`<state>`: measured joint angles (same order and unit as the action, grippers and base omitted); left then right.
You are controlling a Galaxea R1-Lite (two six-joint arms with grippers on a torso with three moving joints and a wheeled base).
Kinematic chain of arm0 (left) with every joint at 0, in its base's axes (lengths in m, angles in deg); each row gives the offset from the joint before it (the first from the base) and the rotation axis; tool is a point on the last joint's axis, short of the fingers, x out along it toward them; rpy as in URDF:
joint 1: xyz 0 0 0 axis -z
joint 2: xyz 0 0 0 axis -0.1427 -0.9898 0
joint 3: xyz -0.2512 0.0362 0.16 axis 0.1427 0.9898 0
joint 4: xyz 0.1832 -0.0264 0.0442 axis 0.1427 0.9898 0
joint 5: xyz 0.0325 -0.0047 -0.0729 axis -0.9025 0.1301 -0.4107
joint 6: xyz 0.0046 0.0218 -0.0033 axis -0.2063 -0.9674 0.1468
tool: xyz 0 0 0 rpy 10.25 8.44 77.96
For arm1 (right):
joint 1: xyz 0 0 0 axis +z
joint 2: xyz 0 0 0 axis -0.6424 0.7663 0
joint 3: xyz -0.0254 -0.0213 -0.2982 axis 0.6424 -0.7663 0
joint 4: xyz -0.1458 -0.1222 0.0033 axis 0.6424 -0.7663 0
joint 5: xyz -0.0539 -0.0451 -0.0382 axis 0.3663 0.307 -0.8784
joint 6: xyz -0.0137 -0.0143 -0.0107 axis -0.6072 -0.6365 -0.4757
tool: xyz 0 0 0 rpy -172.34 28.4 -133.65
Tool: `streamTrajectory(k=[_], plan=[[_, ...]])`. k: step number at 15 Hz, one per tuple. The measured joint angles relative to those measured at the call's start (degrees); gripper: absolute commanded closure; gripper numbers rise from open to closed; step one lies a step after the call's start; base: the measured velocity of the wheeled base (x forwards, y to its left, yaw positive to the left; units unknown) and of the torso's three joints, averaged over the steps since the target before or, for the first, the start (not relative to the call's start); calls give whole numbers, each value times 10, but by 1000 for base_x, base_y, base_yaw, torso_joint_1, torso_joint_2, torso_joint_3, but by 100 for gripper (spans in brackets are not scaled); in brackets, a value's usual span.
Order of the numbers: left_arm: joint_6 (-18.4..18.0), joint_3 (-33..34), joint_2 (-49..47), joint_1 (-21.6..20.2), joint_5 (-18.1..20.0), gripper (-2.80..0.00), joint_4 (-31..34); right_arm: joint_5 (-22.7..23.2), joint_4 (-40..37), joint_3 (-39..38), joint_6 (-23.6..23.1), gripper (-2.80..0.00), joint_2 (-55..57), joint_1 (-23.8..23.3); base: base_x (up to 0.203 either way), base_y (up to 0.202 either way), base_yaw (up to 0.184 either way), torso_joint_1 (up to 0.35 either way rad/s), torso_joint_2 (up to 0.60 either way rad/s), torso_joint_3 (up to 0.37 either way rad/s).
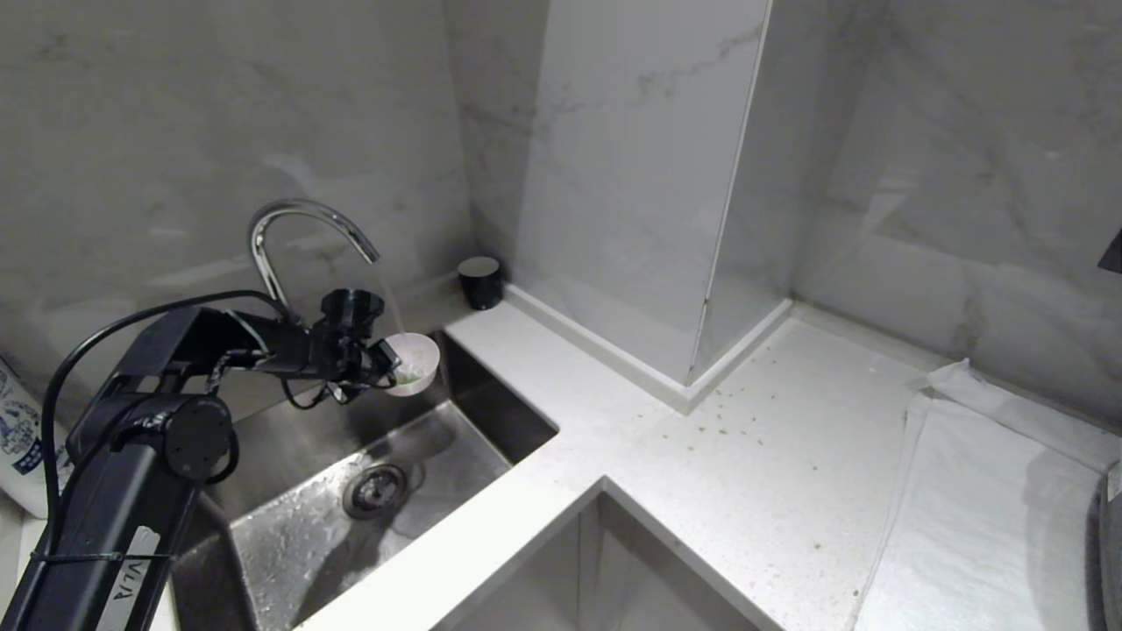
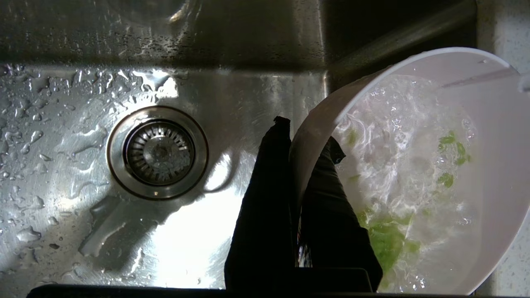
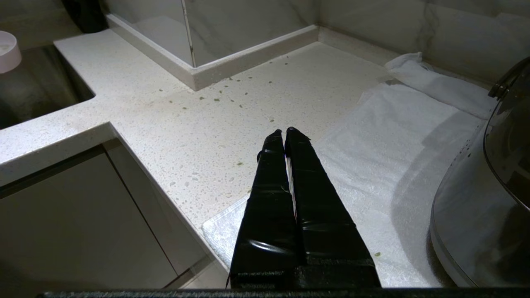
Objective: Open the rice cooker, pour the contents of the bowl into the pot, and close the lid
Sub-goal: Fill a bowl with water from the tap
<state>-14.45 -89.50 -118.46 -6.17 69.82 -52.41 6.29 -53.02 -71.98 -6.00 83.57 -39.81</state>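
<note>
My left gripper [image 1: 390, 359] [image 2: 308, 134] is shut on the rim of the pale pink bowl [image 1: 416, 361] [image 2: 488, 165], one finger inside and one outside. It holds the bowl tilted over the sink [image 1: 289, 535], under the faucet [image 1: 298, 219]. A thin stream of water [image 1: 390, 302] runs into the bowl, and the contents [image 2: 387, 240], green bits, swirl in foaming water. My right gripper [image 3: 283, 131] hangs shut and empty over the counter's front edge, by a white towel [image 3: 393, 136]. The bowl [image 3: 6, 51] also shows far off in the right wrist view. The rice cooker and its lid are partly in view.
The sink's drain [image 1: 375, 489] [image 2: 157, 152] lies below the bowl. A black cup [image 1: 480, 280] stands in the corner behind the sink. Green bits [image 1: 719, 412] are scattered on the counter. The shiny steel rice cooker with a dark domed top [image 3: 476, 215] stands on the towel [image 1: 990, 508].
</note>
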Motion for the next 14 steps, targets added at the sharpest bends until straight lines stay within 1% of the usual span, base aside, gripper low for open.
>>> streamTrajectory(k=[6,9,14], plan=[[2,0,1,1,1,0,4,0,0,0,0,0,0,0,0,0,0,0,0,0],[3,1,3,4,1,0,18,0,0,0,0,0,0,0,0,0,0,0,0,0],[22,8,25,20,7,0,87,0,0,0,0,0,0,0,0,0,0,0,0,0]])
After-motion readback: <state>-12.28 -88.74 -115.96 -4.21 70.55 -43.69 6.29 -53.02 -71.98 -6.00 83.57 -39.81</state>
